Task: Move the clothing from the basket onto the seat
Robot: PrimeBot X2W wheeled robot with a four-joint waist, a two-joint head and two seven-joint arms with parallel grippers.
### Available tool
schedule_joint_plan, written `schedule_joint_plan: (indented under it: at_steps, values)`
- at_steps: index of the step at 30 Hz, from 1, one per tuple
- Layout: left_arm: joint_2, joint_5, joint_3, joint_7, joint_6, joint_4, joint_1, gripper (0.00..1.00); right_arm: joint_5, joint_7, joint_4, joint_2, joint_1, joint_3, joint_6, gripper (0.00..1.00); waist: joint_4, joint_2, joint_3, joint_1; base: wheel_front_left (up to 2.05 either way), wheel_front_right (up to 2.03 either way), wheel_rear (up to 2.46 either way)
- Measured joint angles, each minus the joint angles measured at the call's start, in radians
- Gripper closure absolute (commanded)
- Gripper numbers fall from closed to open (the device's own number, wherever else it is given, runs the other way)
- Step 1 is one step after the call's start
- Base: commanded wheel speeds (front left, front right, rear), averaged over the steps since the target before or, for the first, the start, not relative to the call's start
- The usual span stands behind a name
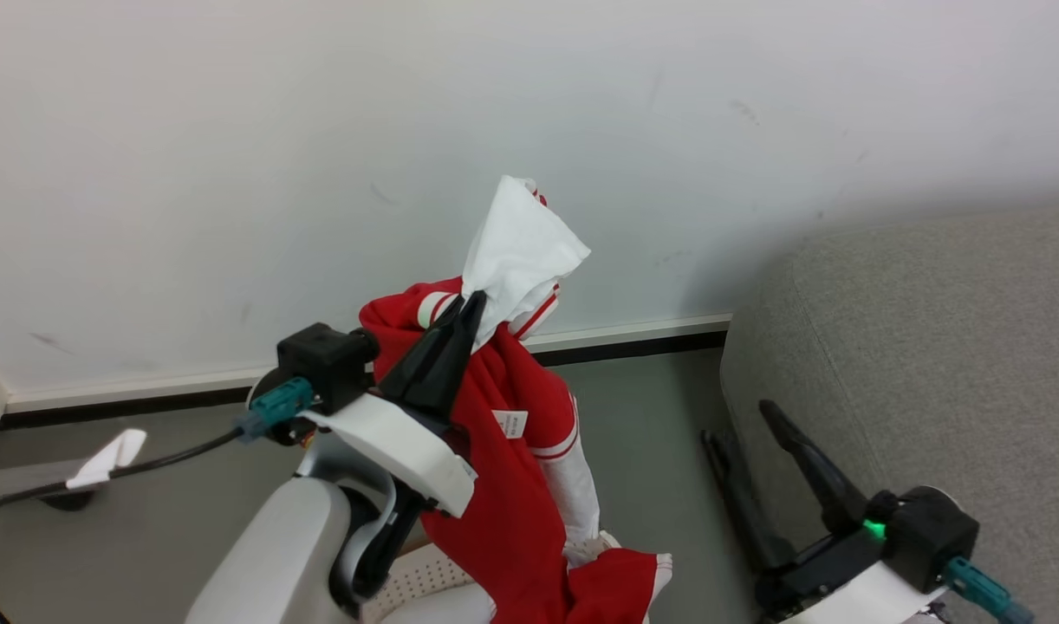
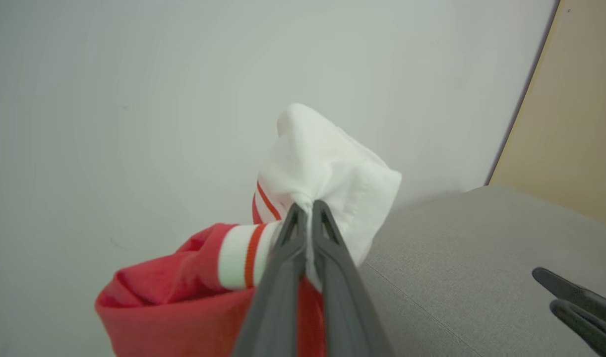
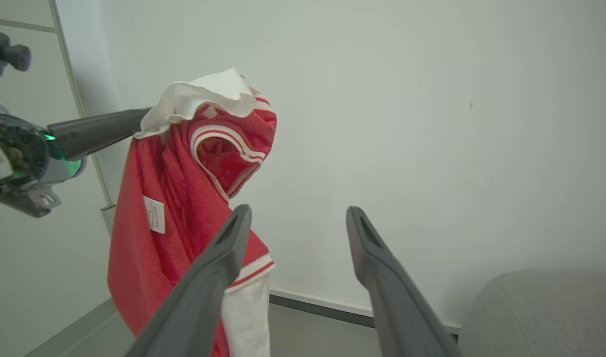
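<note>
Left gripper [image 1: 471, 305] clamped on white edge of clothing [image 1: 503, 485]. Garment hangs below it, tail in basket [image 1: 425, 576]. Right gripper [image 1: 739, 423] wide, empty, beside seat [image 1: 928, 347]. Risks: thin pinch slips mid-swing; trailing tail snags basket rim.

Free gap between clothing [image 1: 495, 485] and seat [image 1: 928, 347]
A strip of floor [image 1: 651, 416] is left free between the seat's side and the clothing, which is held up by the left gripper [image 1: 474, 300] and hangs down to the basket [image 1: 425, 576]. This gap is partly taken by the right gripper [image 1: 737, 425], its fingers spread, just beside the seat. Above the seat free room is seen; behind, passage is closed by the wall [image 1: 235, 173].
</note>
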Motion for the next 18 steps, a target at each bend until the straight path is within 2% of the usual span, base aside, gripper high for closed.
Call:
schedule_joint_plan:
  at_steps: [7,18]
  values:
    - [-0.02,-0.002,-0.04,0.001,-0.026,0.04,-0.048,1.0,0.062,0.0,0.041,-0.038,-0.111,0.239,0.0,0.0,0.035,0.0,0.011,0.0,0.0,0.0,0.0]
    - [-0.068,-0.004,-0.136,-0.002,-0.058,0.082,-0.098,1.0,0.151,0.0,0.235,-0.009,-0.267,0.424,0.0,0.0,0.12,0.0,0.013,0.0001,0.0,0.0,0.0]
